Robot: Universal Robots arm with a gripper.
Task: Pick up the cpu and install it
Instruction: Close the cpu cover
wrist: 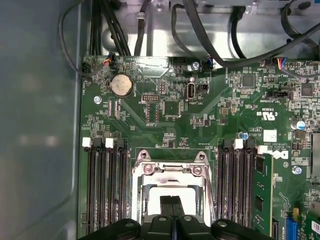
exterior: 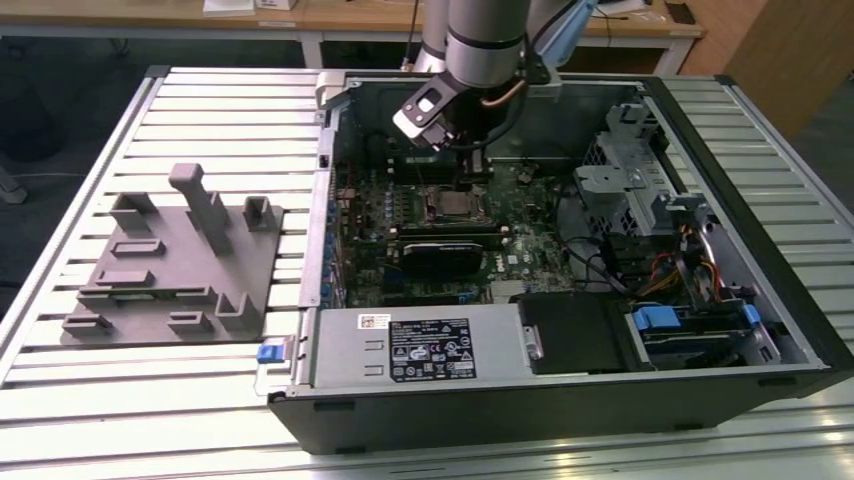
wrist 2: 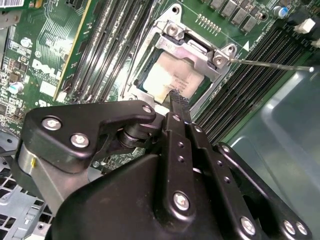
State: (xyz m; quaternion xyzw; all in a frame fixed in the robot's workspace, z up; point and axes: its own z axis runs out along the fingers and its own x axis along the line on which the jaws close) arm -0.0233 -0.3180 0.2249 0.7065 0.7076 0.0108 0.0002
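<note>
One claw, upper middle of the exterior view, reaches down inside the open computer case, right over the socket on the motherboard. The grey holder block sits out on the table at the exterior view's left, well apart.

Now the second wrist view, and there's the cpu, pale and flat, lying inside the socket's metal frame. The claw's fingers are pressed together with nothing between them. Their tips sit right at the chip's edge, but whether they touch it or hang just above, I can't tell.

In the first wrist view it's the same story: fingertips together over the cpu, with memory slots on either side of the socket.

My read is that the pick is done and this is the install step, with the chip in its seat. What the seating calls for, I'd judge, is a light, straight-down touch, the chip square in the frame and no sideways drag across the contacts.
</note>
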